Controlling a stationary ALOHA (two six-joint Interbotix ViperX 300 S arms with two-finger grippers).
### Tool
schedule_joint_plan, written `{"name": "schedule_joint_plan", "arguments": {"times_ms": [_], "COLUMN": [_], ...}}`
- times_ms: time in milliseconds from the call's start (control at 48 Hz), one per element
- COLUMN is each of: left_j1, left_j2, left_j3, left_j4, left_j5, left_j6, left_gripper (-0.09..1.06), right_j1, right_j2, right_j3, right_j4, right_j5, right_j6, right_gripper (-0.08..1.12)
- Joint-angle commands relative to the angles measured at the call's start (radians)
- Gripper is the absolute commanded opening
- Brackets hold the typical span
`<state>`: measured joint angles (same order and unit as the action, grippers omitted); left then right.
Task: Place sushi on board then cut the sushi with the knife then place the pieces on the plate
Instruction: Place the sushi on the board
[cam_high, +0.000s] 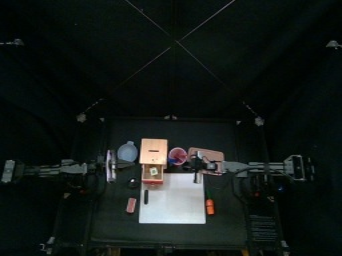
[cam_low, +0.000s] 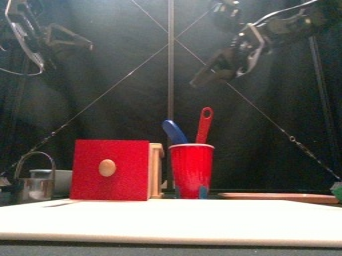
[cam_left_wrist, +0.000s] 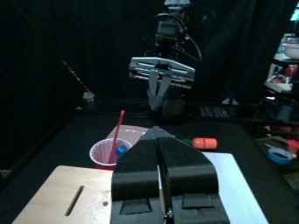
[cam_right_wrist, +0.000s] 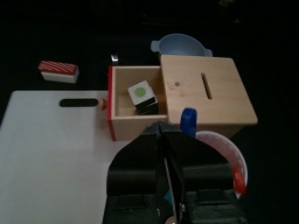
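Observation:
The wooden box (cam_right_wrist: 211, 87) has its red drawer pulled out, and a dark sushi roll (cam_right_wrist: 142, 93) with a green spot lies inside. The white board (cam_high: 174, 200) lies bare in front of the box (cam_high: 154, 160). A red cup (cam_low: 191, 168) holds a blue knife (cam_low: 174, 132) and a red knife (cam_low: 205, 125). The pink tray (cam_high: 207, 155) lies right of the cup. My right gripper (cam_right_wrist: 170, 138) hangs shut and holds nothing, above the box and cup. High at the left, my left gripper (cam_left_wrist: 163, 144) is shut too, with nothing in it.
A blue-grey bowl (cam_right_wrist: 181, 44) stands left of the box. A metal cutter (cam_low: 36, 183) sits at the left. A red and white toy (cam_right_wrist: 56, 70) lies left of the board, and an orange toy (cam_high: 210, 206) lies at its right edge.

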<state>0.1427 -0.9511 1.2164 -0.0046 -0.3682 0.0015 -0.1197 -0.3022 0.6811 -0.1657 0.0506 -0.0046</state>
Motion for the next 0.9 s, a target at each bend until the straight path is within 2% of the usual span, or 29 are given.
{"name": "schedule_joint_plan", "arguments": {"times_ms": [21,104,271,375,458,896], "left_j1": [0.011,0.012,0.015,0.017,0.023,0.041], "left_j2": [0.005,0.005,0.005,0.005,0.005,0.005], "left_j3": [-0.014,-0.015,-0.009,-0.005,-0.003,0.009], "left_j4": [-0.003,-0.003,-0.003,-0.003,-0.003,-0.003], "left_j5": [-0.009,-0.009,-0.008,-0.008,-0.008,-0.009], "left_j6": [0.000,0.000,0.000,0.002,0.000,0.000], "left_gripper": [0.02,0.02,0.02,0.02,0.02,0.02], "right_j1": [0.023,0.037,0.060,0.072,0.077,0.075], "right_j2": [0.133,0.224,0.374,0.430,0.465,0.545], "right_j3": [-0.210,-0.311,-0.462,-0.512,-0.546,-0.595], "right_j4": [-0.064,-0.101,-0.120,-0.124,-0.132,-0.201], "right_j5": [0.146,0.227,0.339,0.374,0.411,0.443], "right_j6": [-0.006,-0.009,-0.009,-0.011,-0.017,-0.069], "right_gripper": [0.18,0.28,0.63,0.82,0.92,0.91]}}
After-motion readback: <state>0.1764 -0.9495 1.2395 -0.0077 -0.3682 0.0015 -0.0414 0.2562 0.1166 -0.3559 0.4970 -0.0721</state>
